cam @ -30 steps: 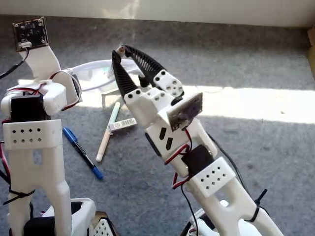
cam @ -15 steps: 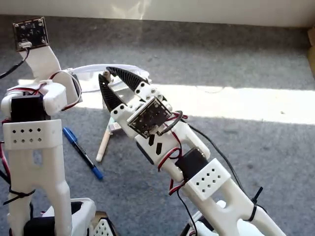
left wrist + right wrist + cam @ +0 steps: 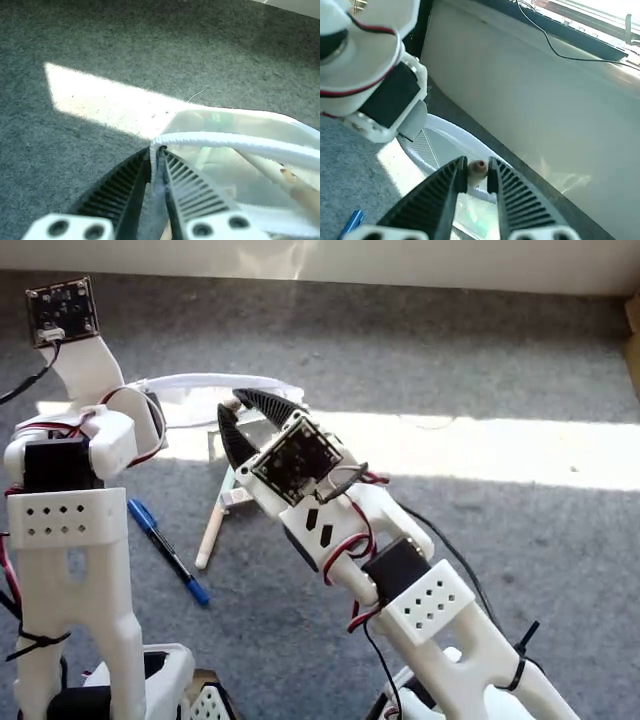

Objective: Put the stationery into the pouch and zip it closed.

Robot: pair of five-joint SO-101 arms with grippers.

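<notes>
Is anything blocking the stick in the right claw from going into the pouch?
Nothing visible blocks it. The left gripper pinches the pouch by its zipper edge, holding the mouth open, and the stick in the right gripper points into it.

The right claw [image 3: 232,404] is recorded lower and further left than one second ago. It is brought down from well above the carpet [image 3: 500,360] to the rim of the pouch [image 3: 190,383]. Its jaws, nearly shut earlier, are now slightly open about the small round-ended item [image 3: 478,168] carried at their tips. The wrist is found rolled over. The camera board [image 3: 292,458], previously angled away to the side, is now turned upward toward the high view.
</notes>
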